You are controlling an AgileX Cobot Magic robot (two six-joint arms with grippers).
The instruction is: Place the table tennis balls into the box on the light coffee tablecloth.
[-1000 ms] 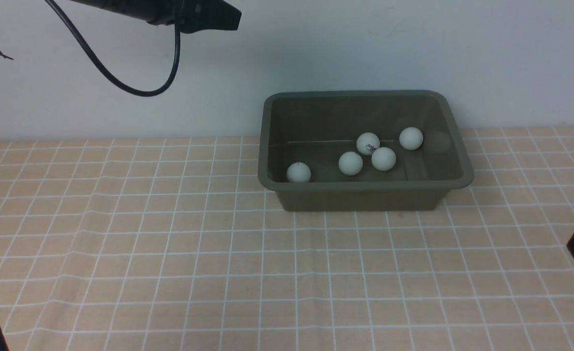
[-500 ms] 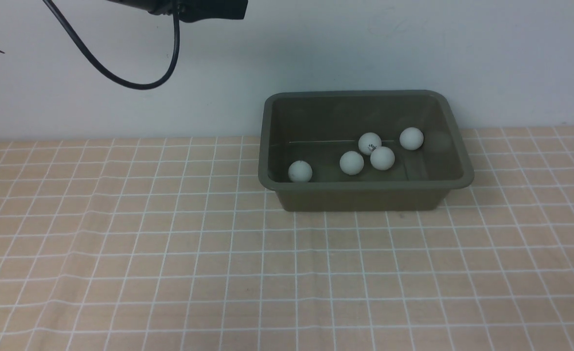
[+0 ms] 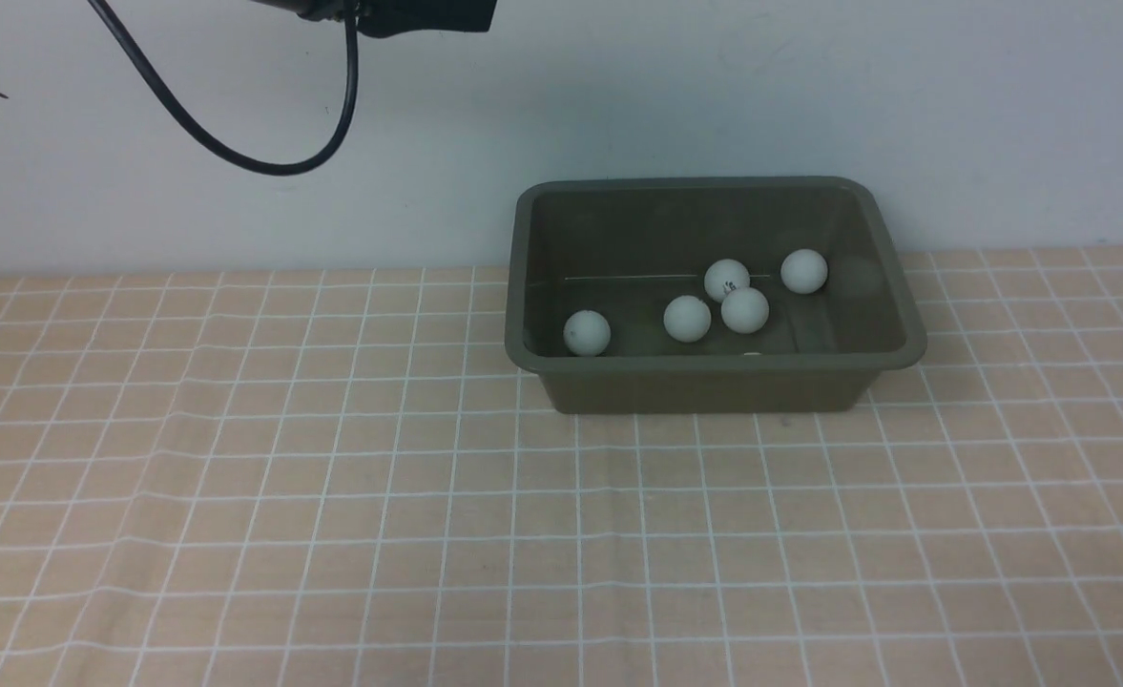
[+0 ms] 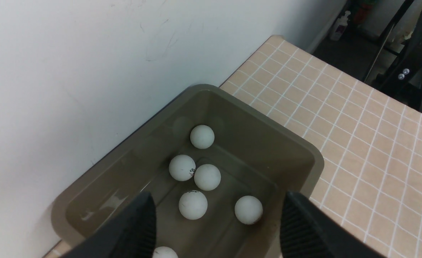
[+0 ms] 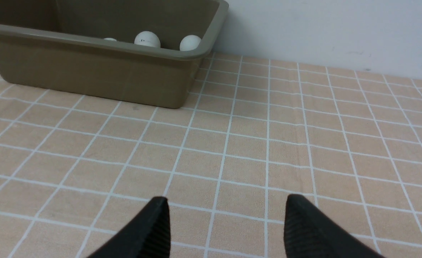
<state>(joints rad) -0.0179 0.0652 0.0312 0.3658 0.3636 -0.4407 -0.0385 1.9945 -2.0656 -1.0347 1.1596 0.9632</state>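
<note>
While both arms sit clear of the bin, the scene reads as follows:

tablecloth: the light coffee tablecloth (image 3: pixel 332 496) covers the whole table, peach-beige with a white grid, slightly wrinkled on the robot's left side.
box: the olive-green box (image 3: pixel 714 386) stands upright on the cloth at the far side against the white wall (image 3: pixel 809 86), a bit right of centre.
left arm: high at the upper left of the front view, a black cable (image 3: pixel 237 153) looping beneath it.
left gripper: the left gripper (image 4: pixel 218 222) hangs above the box in its wrist view, jaws spread wide, nothing between them.
right gripper: the right gripper (image 5: pixel 225 222) is low over bare cloth, near side of the box and well apart from it; jaws wide apart, holding nothing.
balls: six table tennis balls (image 4: pixel 207 177) lie on the box floor in the left wrist view. Three cluster mid-floor, two of those touching.
ball near wall: one ball (image 3: pixel 803 271) sits toward the right end.
ball left end: one lone ball (image 3: pixel 587 332) sits by the left end.
sixth ball: mostly hidden behind the near rim in the front view.
</note>
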